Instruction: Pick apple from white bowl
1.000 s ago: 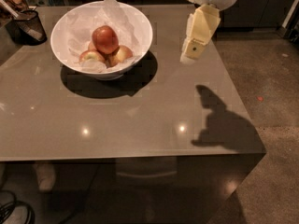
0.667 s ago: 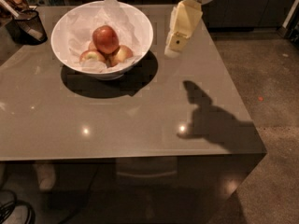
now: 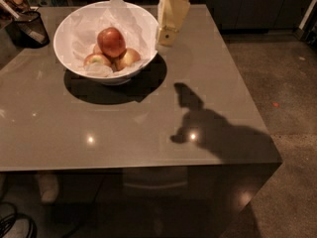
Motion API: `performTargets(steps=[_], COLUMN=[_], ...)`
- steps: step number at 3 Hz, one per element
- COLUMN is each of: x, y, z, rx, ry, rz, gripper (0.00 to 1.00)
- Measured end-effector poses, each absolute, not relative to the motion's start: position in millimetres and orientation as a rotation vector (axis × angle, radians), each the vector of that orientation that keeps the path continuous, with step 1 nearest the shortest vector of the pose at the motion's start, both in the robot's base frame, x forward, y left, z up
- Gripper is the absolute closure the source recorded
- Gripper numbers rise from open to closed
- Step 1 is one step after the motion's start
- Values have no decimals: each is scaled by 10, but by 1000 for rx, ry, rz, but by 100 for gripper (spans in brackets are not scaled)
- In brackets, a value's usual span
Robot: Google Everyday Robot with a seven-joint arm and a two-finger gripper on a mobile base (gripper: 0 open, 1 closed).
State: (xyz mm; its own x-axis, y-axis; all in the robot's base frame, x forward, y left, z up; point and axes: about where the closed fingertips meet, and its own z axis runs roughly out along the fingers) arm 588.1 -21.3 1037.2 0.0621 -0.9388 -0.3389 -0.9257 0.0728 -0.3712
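The apple, large, deep red and glossy, sits on top of two smaller paler apples in the white bowl. The bowl is lined with crumpled white paper and stands on the far left part of the grey table. My gripper, cream coloured, hangs above the table just right of the bowl's rim, near the apple's height in the camera view. It holds nothing.
A small dark mesh cup with utensils stands at the table's far left corner. The arm's shadow falls on the table's right side. Dark cabinets line the back. Bare floor lies to the right.
My gripper has moved left across the table, from well right of the bowl to right beside its rim. The arm's shadow has shifted left with it.
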Motion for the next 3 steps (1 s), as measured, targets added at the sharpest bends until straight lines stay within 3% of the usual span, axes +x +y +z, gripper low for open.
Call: performTargets(steps=[2, 3], x=[6298, 6326], y=[405, 468], z=[10320, 10358], rx=[-1917, -1910], ry=[1769, 1753], rz=[23, 25], gripper=[0, 0])
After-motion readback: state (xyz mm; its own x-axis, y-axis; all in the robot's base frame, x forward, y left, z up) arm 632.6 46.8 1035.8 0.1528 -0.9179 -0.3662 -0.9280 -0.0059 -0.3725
